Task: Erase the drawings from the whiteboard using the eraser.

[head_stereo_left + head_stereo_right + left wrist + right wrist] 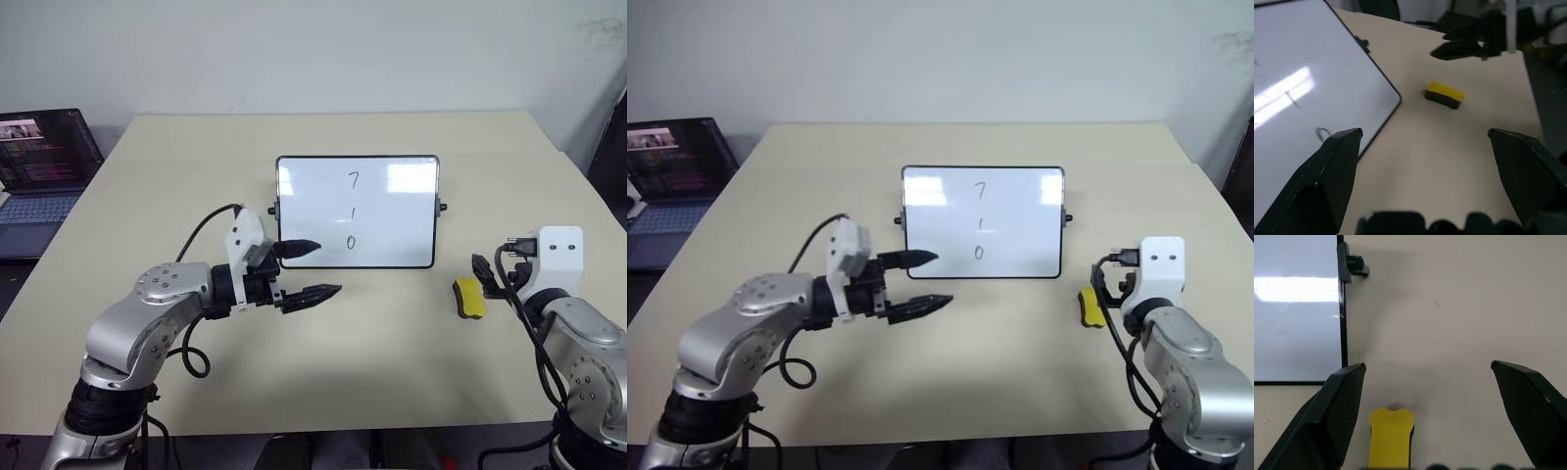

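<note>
The whiteboard (392, 211) lies in the middle of the table, with the drawings (353, 211) in a column of three black marks on it. The yellow eraser (470, 297) with a black underside lies on the table to the board's right. My right gripper (1427, 364) hovers open just behind the eraser (1391, 438), which lies between its fingers' lines, untouched. My left gripper (328, 268) is open and points rightwards across the board's lower left corner, holding nothing. The left wrist view looks past the board's edge (1378, 73) to the eraser (1444, 94) and the right gripper (1469, 41).
An open laptop (44, 162) stands off the table's far left side. The beige table (392, 372) has bare surface in front of the board. A small black knob (1354, 264) sticks out of the board's right side.
</note>
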